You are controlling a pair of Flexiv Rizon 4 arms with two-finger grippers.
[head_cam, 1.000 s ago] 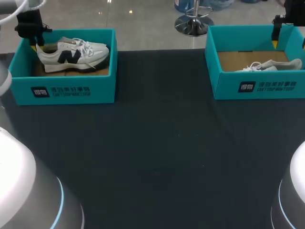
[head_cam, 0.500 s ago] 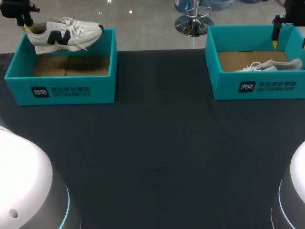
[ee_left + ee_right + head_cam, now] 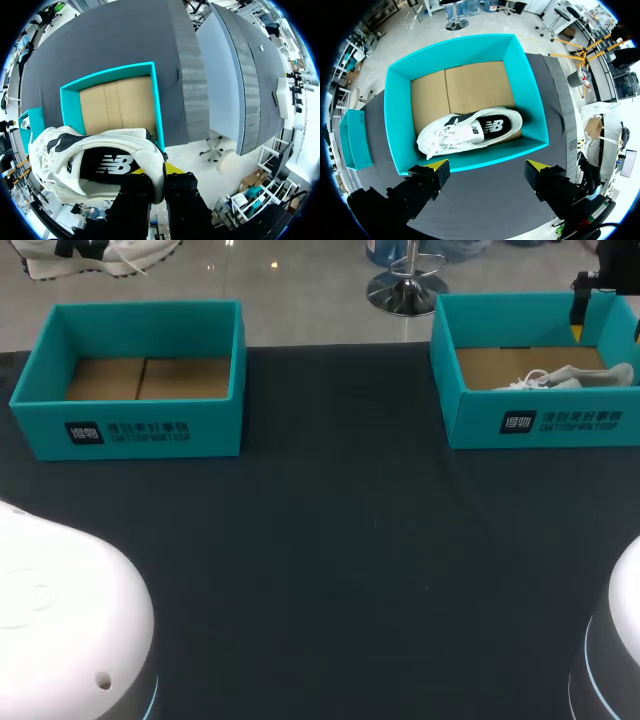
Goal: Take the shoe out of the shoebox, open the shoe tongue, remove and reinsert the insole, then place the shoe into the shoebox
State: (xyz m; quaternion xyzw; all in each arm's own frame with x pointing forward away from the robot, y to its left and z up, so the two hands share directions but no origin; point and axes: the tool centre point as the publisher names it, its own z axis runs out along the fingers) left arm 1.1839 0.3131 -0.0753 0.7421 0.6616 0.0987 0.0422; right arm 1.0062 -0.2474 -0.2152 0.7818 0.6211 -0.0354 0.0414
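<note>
1. Your white sneaker with dark side panels (image 3: pixel 95 160) hangs clear above the empty teal cardboard shoebox (image 3: pixel 140 425), toward its back-left corner.
2. Expect it to be light, with a soft upper and a stiffer sole. The heel collar is probably your firmest hold, and the loose laces may snag.
3. Your left gripper (image 3: pixel 159 172) is clamped on the sneaker's heel wall, fingers nearly together.
4. Your right gripper (image 3: pixel 486 167), well to the right of that shoebox, stands wide apart and holds nothing. It is above a second white sneaker (image 3: pixel 470 130) lying in a second teal box (image 3: pixel 460 52).
</note>
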